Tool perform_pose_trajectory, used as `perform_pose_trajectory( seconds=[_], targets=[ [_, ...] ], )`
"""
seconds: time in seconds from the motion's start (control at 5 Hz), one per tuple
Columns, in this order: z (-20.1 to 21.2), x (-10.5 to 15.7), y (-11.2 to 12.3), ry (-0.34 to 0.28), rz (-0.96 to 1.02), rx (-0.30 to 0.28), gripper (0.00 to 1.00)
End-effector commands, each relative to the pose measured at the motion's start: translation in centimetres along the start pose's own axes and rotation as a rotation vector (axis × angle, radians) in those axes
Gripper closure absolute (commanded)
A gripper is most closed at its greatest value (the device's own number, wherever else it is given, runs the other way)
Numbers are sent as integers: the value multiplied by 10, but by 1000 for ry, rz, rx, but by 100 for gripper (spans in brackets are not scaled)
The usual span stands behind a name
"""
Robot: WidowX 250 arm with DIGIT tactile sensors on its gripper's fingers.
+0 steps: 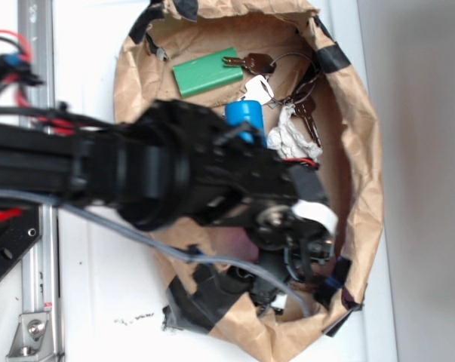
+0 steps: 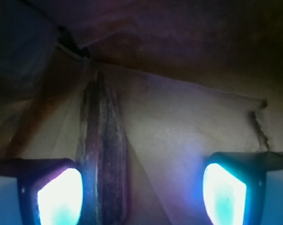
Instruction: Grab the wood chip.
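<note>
The wood chip (image 2: 103, 154) is a long, dark brown sliver lying on brown paper. In the wrist view it runs lengthwise between my fingers, right beside the left pad (image 2: 59, 199) and well apart from the right pad (image 2: 224, 194). My gripper (image 2: 141, 194) is open and low over the paper, holding nothing. From the exterior view the gripper (image 1: 299, 253) is down inside the near end of the brown paper basin (image 1: 363, 173), and the arm hides the chip there.
At the basin's far end lie a green block (image 1: 207, 73), keys on a ring (image 1: 253, 62), a blue cylinder (image 1: 246, 117) and a crumpled white wad (image 1: 291, 139). The paper walls, patched with black tape, rise close around the gripper.
</note>
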State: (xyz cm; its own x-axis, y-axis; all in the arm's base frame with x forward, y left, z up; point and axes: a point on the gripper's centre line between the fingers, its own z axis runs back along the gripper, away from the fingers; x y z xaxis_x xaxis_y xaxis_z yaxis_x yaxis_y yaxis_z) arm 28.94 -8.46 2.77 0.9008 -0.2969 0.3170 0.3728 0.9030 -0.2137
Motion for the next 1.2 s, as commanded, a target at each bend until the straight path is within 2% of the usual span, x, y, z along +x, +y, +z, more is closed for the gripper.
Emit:
perform_pose_trajectory(
  seconds=[0.0,0.2,0.4,0.6,0.8,1.0],
  targets=[
    [-19,6,-10,77,-98,89,0],
    [-30,9,-2,142,-64,140,76],
    [-28,10,5,138,-41,162,100],
    [-22,8,8,112,-28,157,100],
    [-15,6,7,93,-30,188,100],
    [13,-7,10,116,-15,179,100]
  ],
)
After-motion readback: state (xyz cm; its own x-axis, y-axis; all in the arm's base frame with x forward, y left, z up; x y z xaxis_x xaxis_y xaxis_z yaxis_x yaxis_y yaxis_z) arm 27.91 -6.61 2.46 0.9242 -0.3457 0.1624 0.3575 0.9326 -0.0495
